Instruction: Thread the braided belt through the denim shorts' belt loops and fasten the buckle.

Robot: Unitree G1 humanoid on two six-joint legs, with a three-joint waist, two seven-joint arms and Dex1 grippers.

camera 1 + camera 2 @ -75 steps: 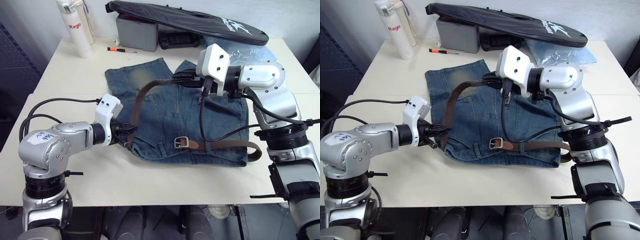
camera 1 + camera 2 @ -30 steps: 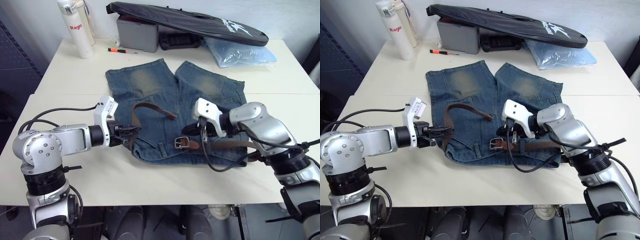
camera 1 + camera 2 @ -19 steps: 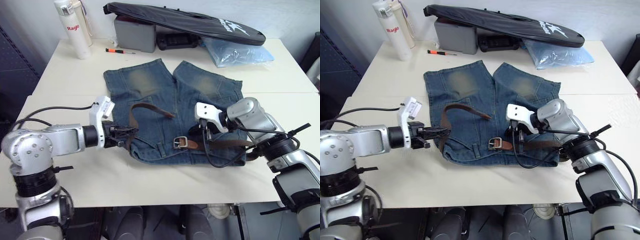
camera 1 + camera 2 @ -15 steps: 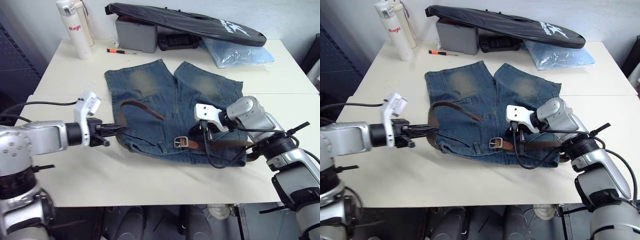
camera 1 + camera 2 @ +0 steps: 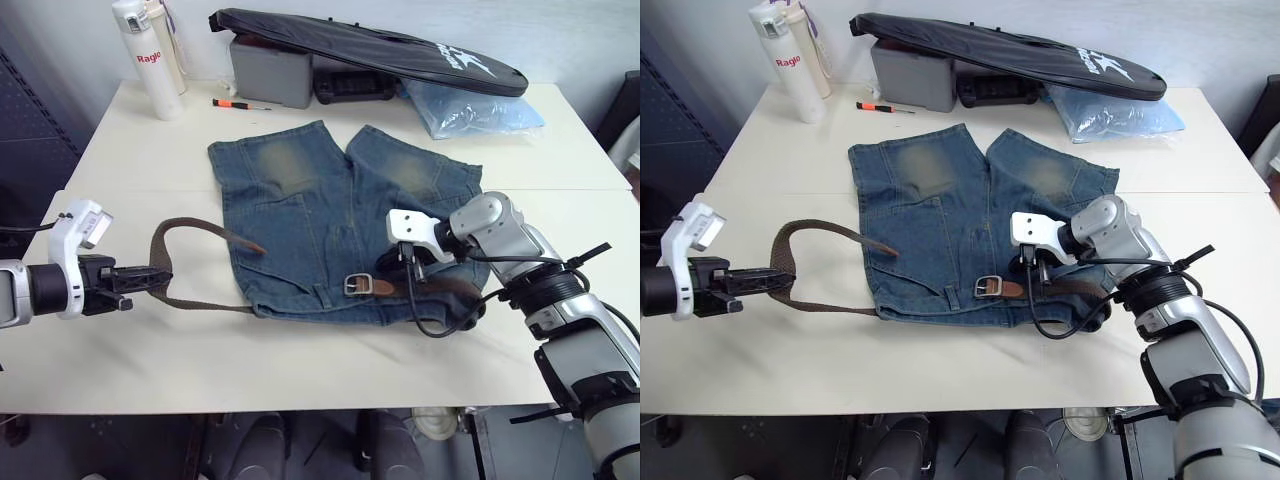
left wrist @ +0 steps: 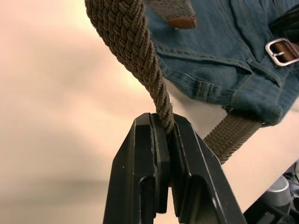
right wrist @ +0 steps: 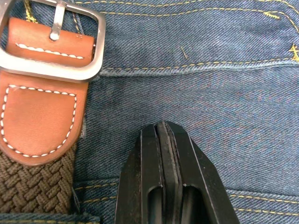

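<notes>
We count one pair of denim shorts (image 5: 340,225) at the centre of the frame, one braided belt (image 5: 190,232) with one silver buckle (image 5: 359,285), and two grippers: the left gripper (image 5: 148,277) at the left edge, the right gripper (image 5: 386,262) right of centre. Along the top we count two white bottles (image 5: 140,50), one grey box (image 5: 270,65), one black bag (image 5: 380,45), one blue plastic bag (image 5: 470,105) and one screwdriver (image 5: 240,102).

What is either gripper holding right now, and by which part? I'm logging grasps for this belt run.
The left gripper pinches the braided belt on its woven strap, at the bend short of the tan tip. The right gripper is shut, holding nothing, over the denim shorts.
</notes>
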